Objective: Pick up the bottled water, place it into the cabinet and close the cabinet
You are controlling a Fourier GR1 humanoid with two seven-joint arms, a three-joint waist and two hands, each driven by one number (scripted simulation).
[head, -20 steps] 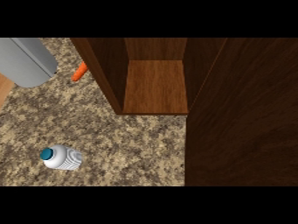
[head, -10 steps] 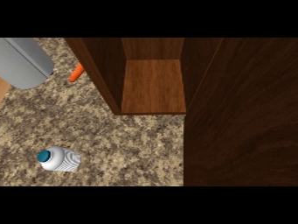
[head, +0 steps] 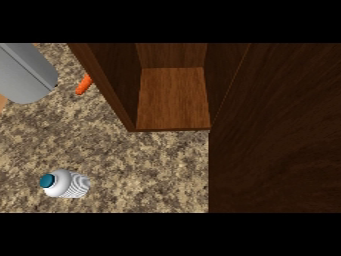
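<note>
Standing on the speckled counter (head: 129,160) at the lower left of the frame is the bottled water (head: 67,183), blue cap up, so it should be easy to grab from above. No hand shows, so I cannot tell how the hands are. The cabinet (head: 174,97) is at the upper middle. Its big door (head: 284,130) fills the right side, swung open so the bottle can go in.

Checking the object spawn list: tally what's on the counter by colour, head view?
White with teal cap: 1, the bottled water
Brown wood: 1, the open cabinet
Grey: 1, a rounded grey object at the upper left
Orange: 1, a small orange object, partly hidden by the cabinet
Total: 4
No hand shows.
</note>
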